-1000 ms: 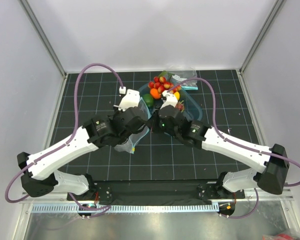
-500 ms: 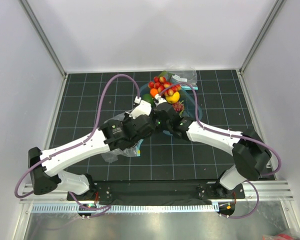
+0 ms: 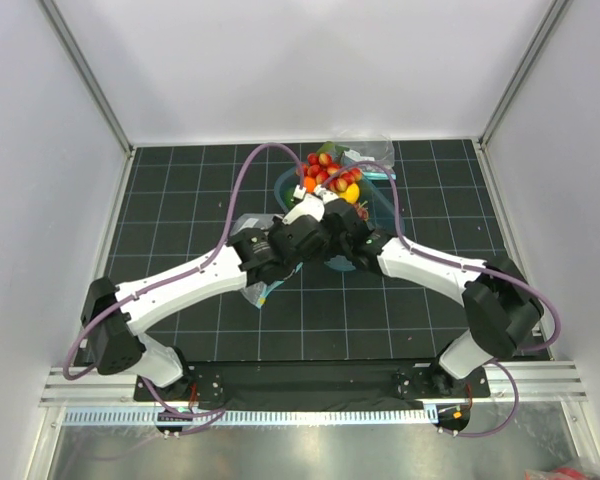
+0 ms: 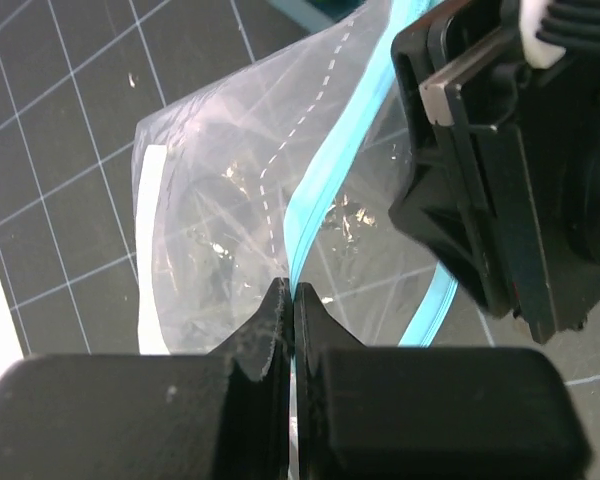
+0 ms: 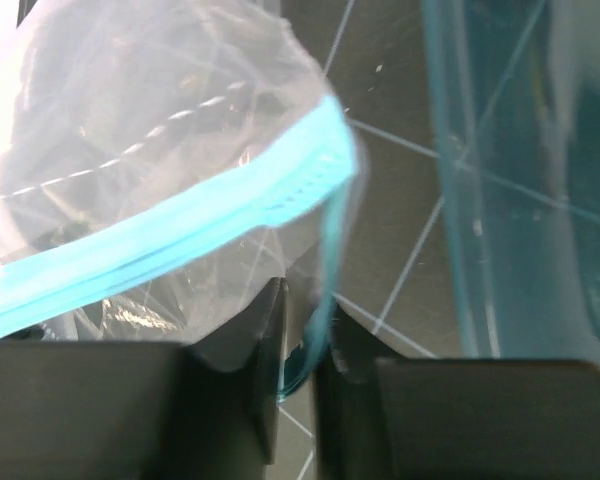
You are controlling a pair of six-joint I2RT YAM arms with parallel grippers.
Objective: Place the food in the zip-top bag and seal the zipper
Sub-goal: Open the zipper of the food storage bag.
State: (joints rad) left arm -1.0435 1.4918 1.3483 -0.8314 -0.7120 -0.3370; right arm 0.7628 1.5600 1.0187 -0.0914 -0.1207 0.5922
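The zip-top bag [image 4: 215, 215] is clear, with a white label [image 4: 152, 250]. In the top view it lies mostly hidden under both wrists, with one corner [image 3: 261, 292] showing. My left gripper [image 4: 292, 290] is shut on its teal zipper [image 4: 325, 170]. My right gripper [image 5: 305, 300] is closing on the end of the same zipper [image 5: 180, 230]. In the top view the left gripper [image 3: 302, 222] and the right gripper [image 3: 336, 220] meet just in front of the food. The food is small red fruits [image 3: 320, 168], an orange [image 3: 309, 184] and a lemon [image 3: 351, 190]. The lime and grapes are partly hidden.
The food sits in a teal translucent tub [image 3: 385, 205], whose wall is close on the right in the right wrist view [image 5: 500, 200]. A smaller clear bag [image 3: 368, 150] lies behind the tub. The right gripper's black body [image 4: 500, 180] fills the right of the left wrist view.
The left wrist has swung right and back toward the tub. The right arm has folded in, so the grippers now sit close together. More of the bag is now hidden under the arms.
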